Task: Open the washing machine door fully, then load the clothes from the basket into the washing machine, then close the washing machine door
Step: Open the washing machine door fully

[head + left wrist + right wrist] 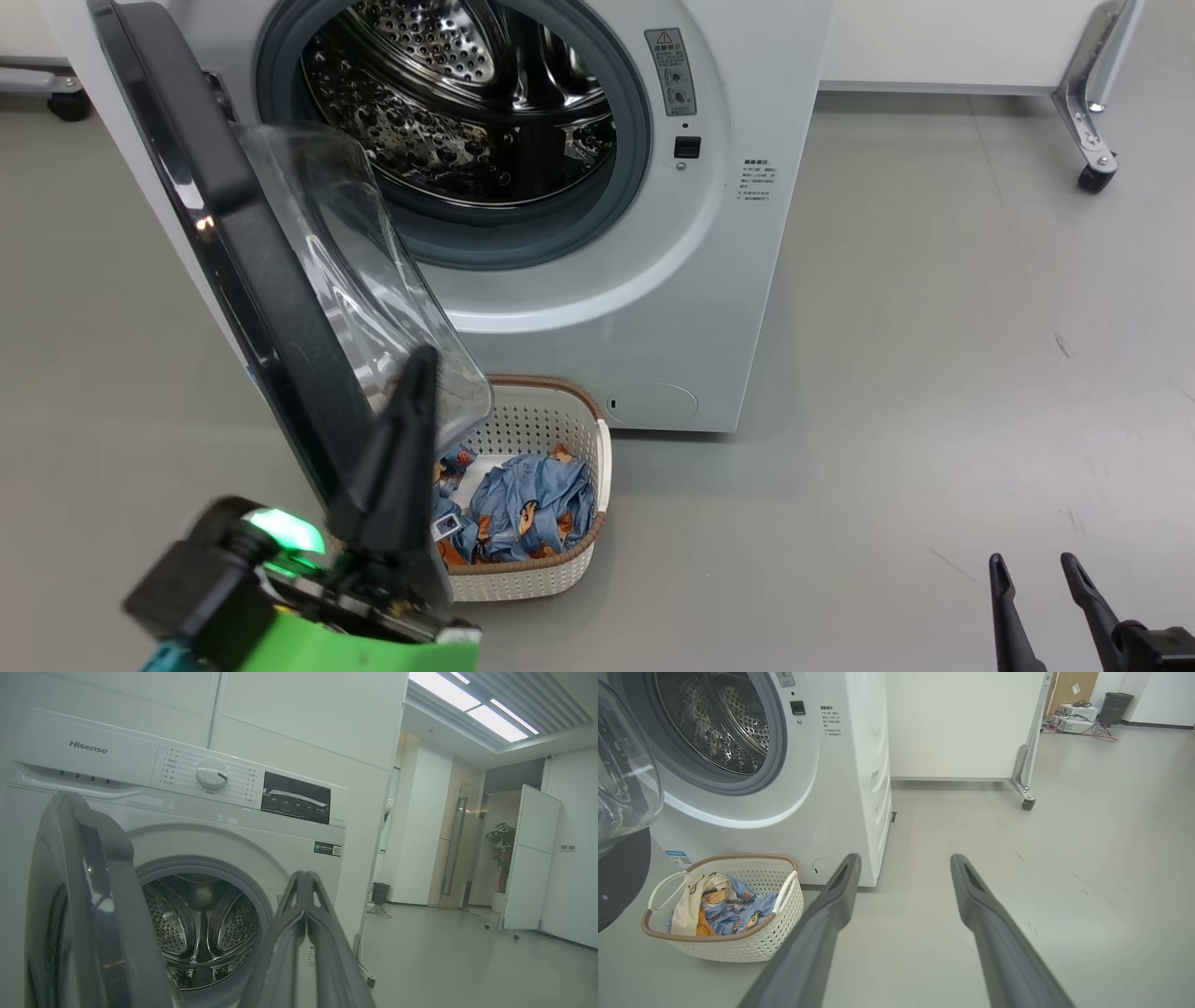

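Observation:
The washing machine (597,308) stands with its steel drum (467,103) exposed. Its door (243,280), black-rimmed with a bulging clear window, hangs swung out on the left. My left gripper (422,359) is shut and empty, its tip free in the air to the right of the door, in front of the basket. The cream basket (541,569) sits on the floor below the drum opening, holding the blue printed clothes (532,509). In the right wrist view the basket (738,947) and clothes (719,903) lie left of my open, empty right gripper (903,858). My right gripper (1034,563) hovers low at the right.
A white partition on castor wheels (1094,177) stands behind and right of the machine. Grey floor (934,373) spreads wide to the right. In the left wrist view the control panel (210,777) and the drum (201,928) face me, with the door (88,914) at the left.

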